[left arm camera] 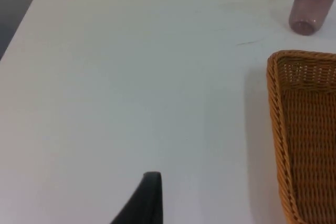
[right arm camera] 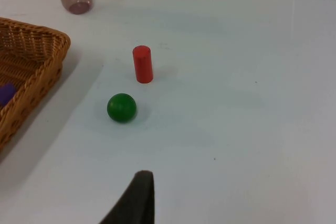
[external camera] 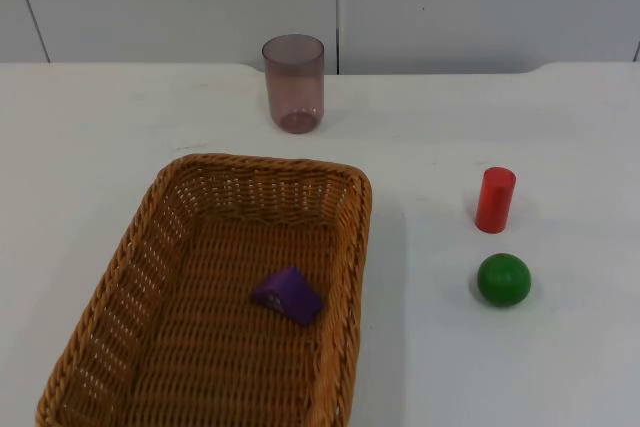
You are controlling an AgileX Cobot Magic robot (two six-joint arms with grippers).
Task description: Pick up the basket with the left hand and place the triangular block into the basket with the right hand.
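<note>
since the purple triangular block (external camera: 287, 295) already lay inside the basket (external camera: 352, 247), which sat on the bench (external camera: 560, 367), you had little left; both end effectors hung back above the bench, and i couldn't tell their opening.

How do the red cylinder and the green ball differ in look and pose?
The red cylinder is red and stands upright; the green ball is green and round, with no upright side. The cylinder is taller and narrower than the ball. Both rest on the white table, right of the basket.
</note>
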